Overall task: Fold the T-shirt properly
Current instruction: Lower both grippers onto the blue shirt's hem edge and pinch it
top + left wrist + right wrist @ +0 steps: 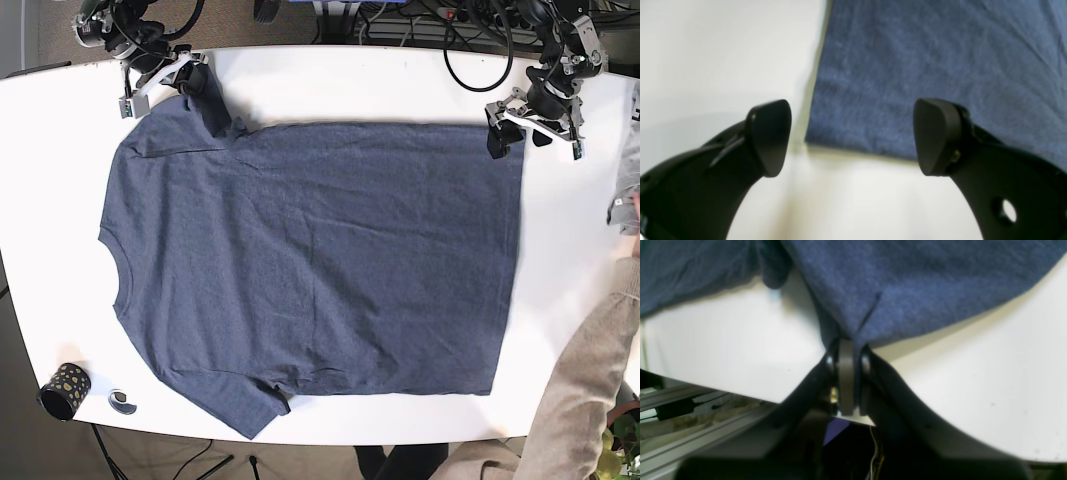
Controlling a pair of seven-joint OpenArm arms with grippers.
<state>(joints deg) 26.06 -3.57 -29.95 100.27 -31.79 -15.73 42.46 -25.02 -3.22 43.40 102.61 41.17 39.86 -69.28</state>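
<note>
A blue T-shirt lies spread flat on the white table, neck to the left and hem to the right. In the base view my right gripper sits at the far left corner, shut on the far sleeve. The right wrist view shows its jaws pinched on a bunch of blue fabric. My left gripper hovers at the far hem corner, on the right of the base view. In the left wrist view it is open, its fingers straddling the shirt's corner with nothing held.
A black dotted cup and a small round object sit near the front left table edge. A person's beige-sleeved arm reaches in at the right. Grey cloth lies at the right edge. Cables run along the back.
</note>
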